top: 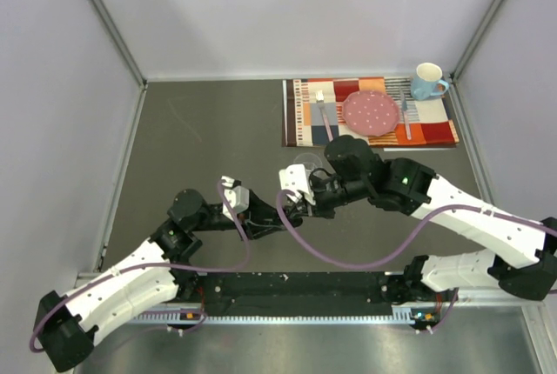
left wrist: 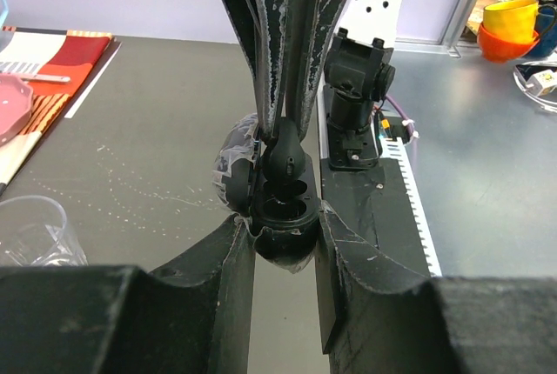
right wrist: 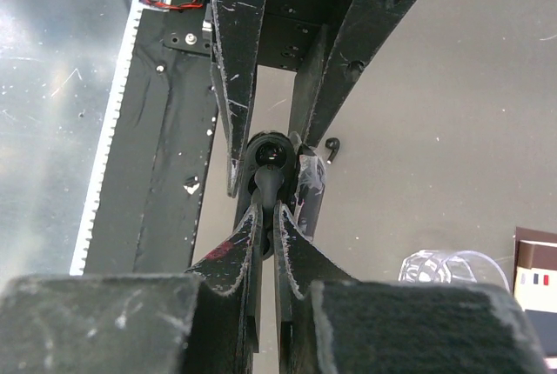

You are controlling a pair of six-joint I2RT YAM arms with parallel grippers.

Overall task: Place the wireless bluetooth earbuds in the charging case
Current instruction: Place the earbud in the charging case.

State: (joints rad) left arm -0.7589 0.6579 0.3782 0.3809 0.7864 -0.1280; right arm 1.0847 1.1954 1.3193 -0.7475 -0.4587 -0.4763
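Grey tabletop (top: 209,130) lies below both arms. Left gripper (left wrist: 280,215) clamps the open charging case (left wrist: 287,200) steady, so right gripper (right wrist: 268,204), pinching an earbud (left wrist: 285,155), can seat it, apparently head-first. Second earbud (right wrist: 332,146) lies just beside.

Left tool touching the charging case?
Touching. The left wrist view shows the left tool clamping the charging case from both sides, with no gap.
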